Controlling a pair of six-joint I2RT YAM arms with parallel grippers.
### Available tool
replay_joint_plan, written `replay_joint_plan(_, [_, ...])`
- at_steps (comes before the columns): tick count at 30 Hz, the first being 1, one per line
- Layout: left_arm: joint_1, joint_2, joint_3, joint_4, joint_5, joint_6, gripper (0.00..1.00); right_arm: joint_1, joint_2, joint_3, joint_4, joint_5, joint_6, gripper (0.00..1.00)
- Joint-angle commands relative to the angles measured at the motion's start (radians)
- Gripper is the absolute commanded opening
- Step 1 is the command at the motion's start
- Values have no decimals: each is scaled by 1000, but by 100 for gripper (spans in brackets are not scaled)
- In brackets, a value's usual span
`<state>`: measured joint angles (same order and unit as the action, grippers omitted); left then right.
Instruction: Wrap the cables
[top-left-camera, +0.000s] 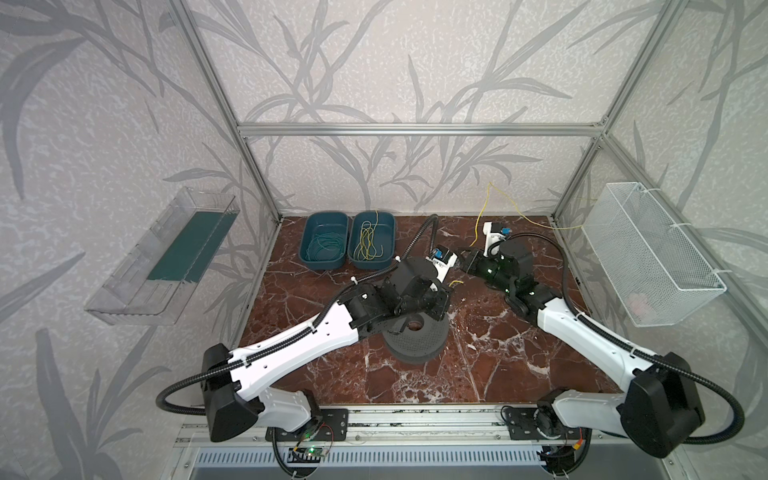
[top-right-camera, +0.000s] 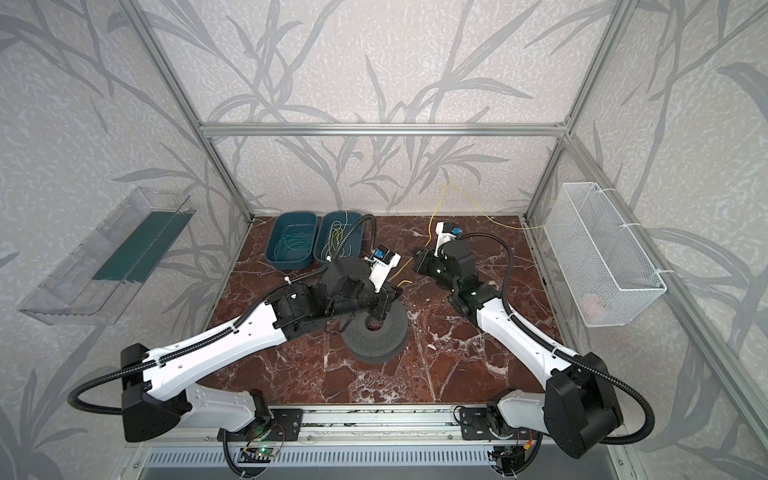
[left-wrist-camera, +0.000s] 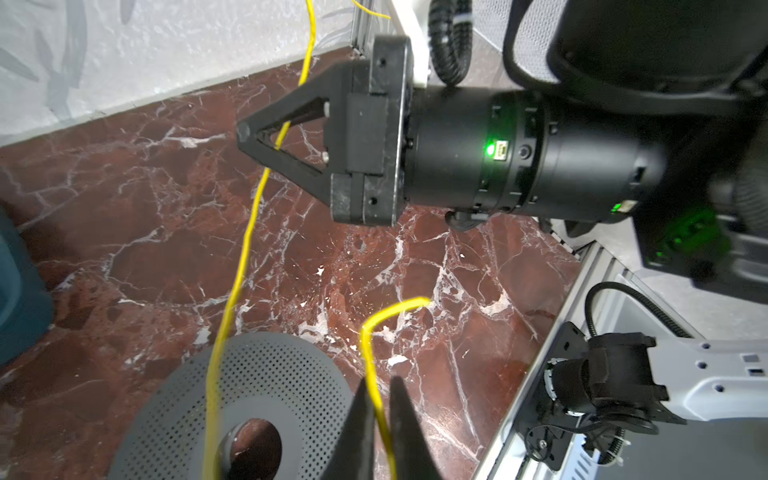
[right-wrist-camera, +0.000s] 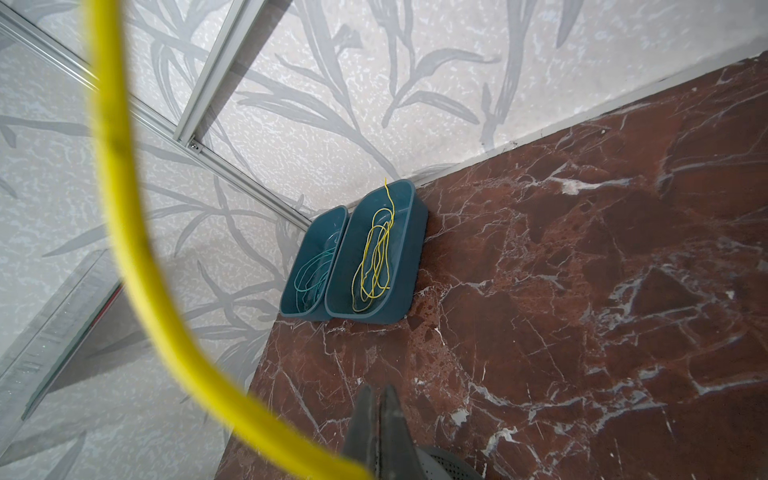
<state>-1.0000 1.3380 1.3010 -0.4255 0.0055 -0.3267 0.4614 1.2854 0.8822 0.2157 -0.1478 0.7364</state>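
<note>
A yellow cable (left-wrist-camera: 245, 232) is held by both grippers. My left gripper (left-wrist-camera: 380, 388) is shut on it near its short free end (left-wrist-camera: 365, 336), just over the edge of the grey perforated spool (left-wrist-camera: 266, 386). My right gripper (left-wrist-camera: 245, 133) is shut on the same cable further along, above the marble floor. In the right wrist view the cable (right-wrist-camera: 124, 232) loops past the lens into the base of the shut gripper (right-wrist-camera: 378, 395). In a top view the cable (top-left-camera: 481, 214) rises from the right gripper (top-left-camera: 462, 254) and arcs toward the right wall. The spool (top-left-camera: 419, 336) lies under the left wrist.
Two teal bins stand at the back: one (top-left-camera: 306, 232) holds teal wires, the other (top-left-camera: 390, 237) more yellow cables. A white mesh basket (top-left-camera: 652, 257) hangs on the right wall and a clear tray (top-left-camera: 166, 257) on the left wall. Aluminium frame posts stand at the corners.
</note>
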Motion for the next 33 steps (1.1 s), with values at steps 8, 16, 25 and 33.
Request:
replay_joint_plan(8, [28,-265,-161,210,-326,93,0,-94,-37,-110,105,14,140,0])
replay_joint_plan(16, [224,-469,-404,612,-421,-52,0,-156,-18,-204,211,26,329,0])
replay_joint_plan(25, [295,-467,-569,1159,-489,-112,0,-168,34,-307,437,86,597,0])
replay_joint_plan(33, [363,-395,-591,1395,-451,-195,0,-168,68,-378,684,180,764,0])
